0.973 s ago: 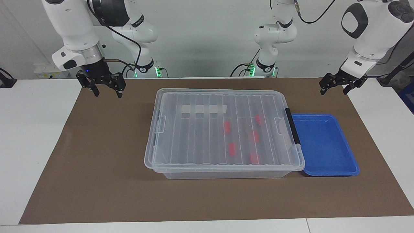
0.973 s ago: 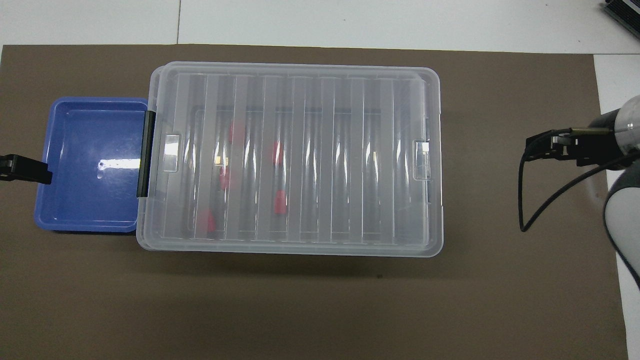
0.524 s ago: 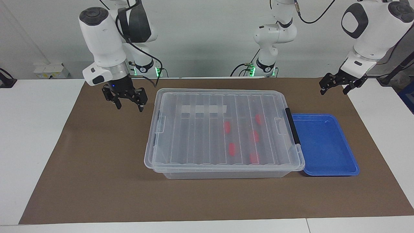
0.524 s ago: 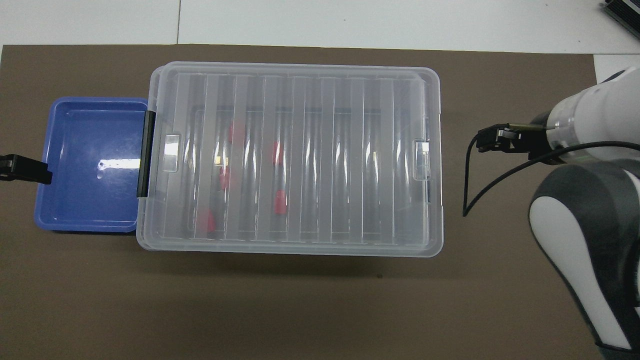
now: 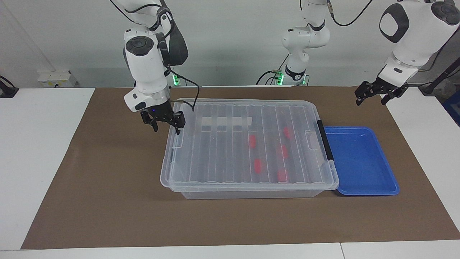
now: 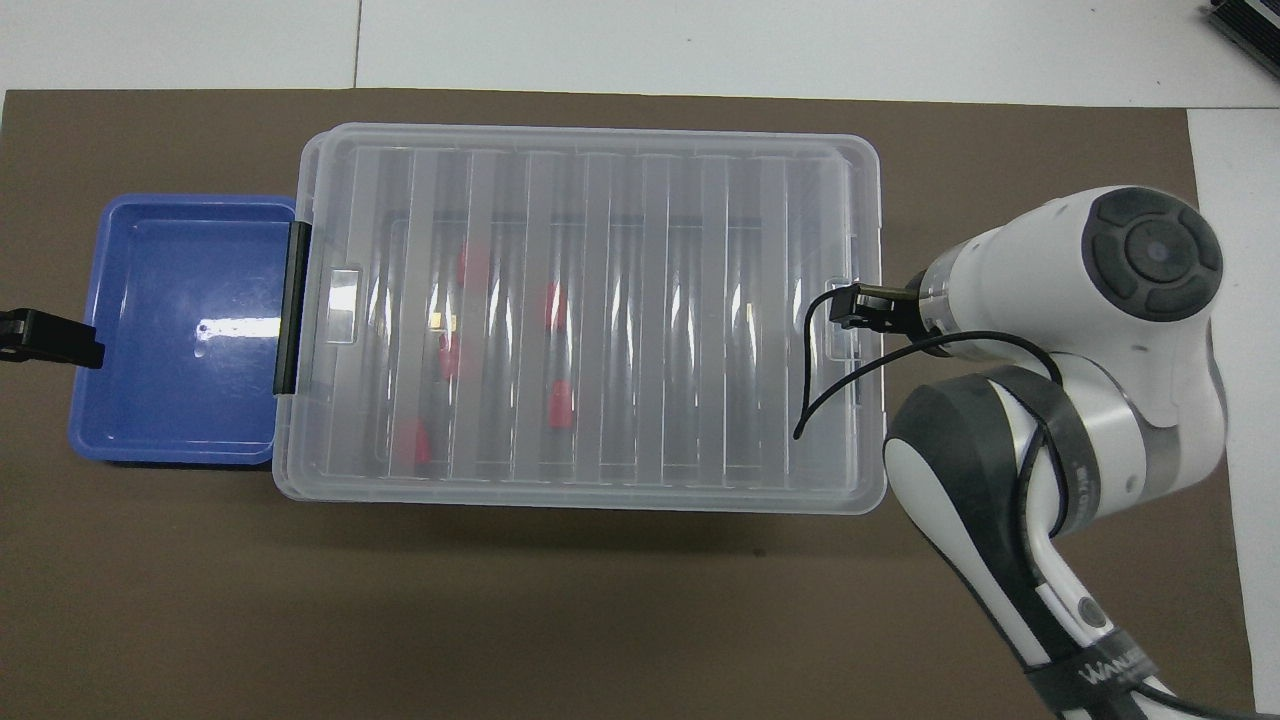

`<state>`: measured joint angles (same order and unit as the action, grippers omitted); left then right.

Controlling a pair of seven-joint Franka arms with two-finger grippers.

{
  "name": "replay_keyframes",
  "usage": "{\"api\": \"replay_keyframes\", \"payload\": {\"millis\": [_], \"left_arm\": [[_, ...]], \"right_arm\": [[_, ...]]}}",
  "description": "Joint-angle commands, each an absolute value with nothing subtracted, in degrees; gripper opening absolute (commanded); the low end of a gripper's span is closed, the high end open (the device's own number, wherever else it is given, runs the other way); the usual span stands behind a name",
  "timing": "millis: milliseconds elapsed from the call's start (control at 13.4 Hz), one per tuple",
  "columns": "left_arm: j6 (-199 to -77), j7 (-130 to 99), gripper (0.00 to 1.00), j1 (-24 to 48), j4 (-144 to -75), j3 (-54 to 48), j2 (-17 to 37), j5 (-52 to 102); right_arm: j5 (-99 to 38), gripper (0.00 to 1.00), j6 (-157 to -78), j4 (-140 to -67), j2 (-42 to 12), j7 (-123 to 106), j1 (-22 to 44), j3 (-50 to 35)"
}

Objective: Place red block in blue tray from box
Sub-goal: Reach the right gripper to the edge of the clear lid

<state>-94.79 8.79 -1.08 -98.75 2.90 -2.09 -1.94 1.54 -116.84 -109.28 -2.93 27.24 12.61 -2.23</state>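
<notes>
The right pincer [image 5: 165,126], fingers apart, is held over the lidded box's [image 5: 215,151] end; the left pincer [image 5: 372,96] waits, likewise parted.

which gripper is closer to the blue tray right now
Left. The left gripper hangs over the mat by the blue tray; the right gripper is over the box's other end.

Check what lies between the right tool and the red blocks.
The box's shut clear lid covers the red blocks; the right tool hangs at its end, per the facing view.
</notes>
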Motion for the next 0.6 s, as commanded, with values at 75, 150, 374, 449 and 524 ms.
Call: {"api": "replay_keyframes", "payload": {"millis": [75,150,374,449,524], "left_arm": [[-95.8,8.9,1.00,-1.1,-100.7,3.0,-3.8,-2.3],[-95.8,8.9,1.00,-1.1,-100.7,3.0,-3.7,-2.3],[-95.8,8.9,1.00,-1.1,-100.7,3.0,-3.8,-2.3],[-95.8,8.9,1.00,-1.1,-100.7,3.0,-3.8,-2.3],[-95.8,8.9,1.00,-1.1,-100.7,3.0,-3.8,-2.3]], "right_arm": [[1.0,0.88,-118.0,-115.1,1.3,24.8,11.4,-2.3],[1.0,0.87,-118.0,-115.9,1.8,23.0,10.3,-2.3],[1.0,0.85,-117.7,-117.2,2.5,18.1,8.0,-2.3],[1.0,0.84,-117.7,-117.3,2.6,16.6,7.2,-2.3],[1.0,0.84,-117.5,-117.5,2.7,14.6,5.8,-2.3]]}}
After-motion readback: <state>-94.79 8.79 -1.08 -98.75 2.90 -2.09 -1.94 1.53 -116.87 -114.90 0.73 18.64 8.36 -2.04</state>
